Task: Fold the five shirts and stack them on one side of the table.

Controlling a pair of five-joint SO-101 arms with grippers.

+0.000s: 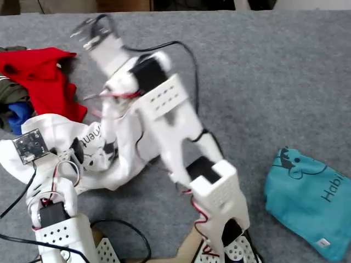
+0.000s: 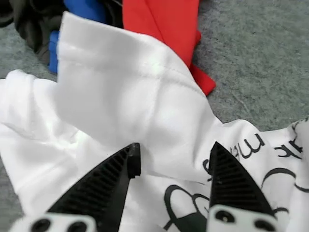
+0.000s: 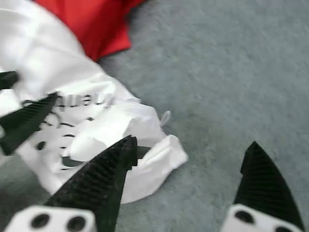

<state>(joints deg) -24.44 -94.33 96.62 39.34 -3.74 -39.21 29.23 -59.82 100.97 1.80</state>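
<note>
Both tools stand released. The left tool (image 2: 174, 154) hangs with jaws spread over the crumpled white printed shirt (image 2: 120, 96), and the right tool (image 3: 192, 145) gapes above the bare gray table (image 3: 231, 72) beside that shirt's edge. The right arm (image 1: 175, 126) stretches diagonally across the table. A red shirt (image 1: 44, 76) touches the white one. A folded teal shirt (image 1: 312, 197) lies well apart.

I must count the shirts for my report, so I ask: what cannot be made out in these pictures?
High view: the red shirt covers part of the dark shirt and the blue shirt; the left edge cuts the dark one.
High view: an arm hides the middle of the white shirt.
High view: the right edge cuts off the teal shirt.
</note>
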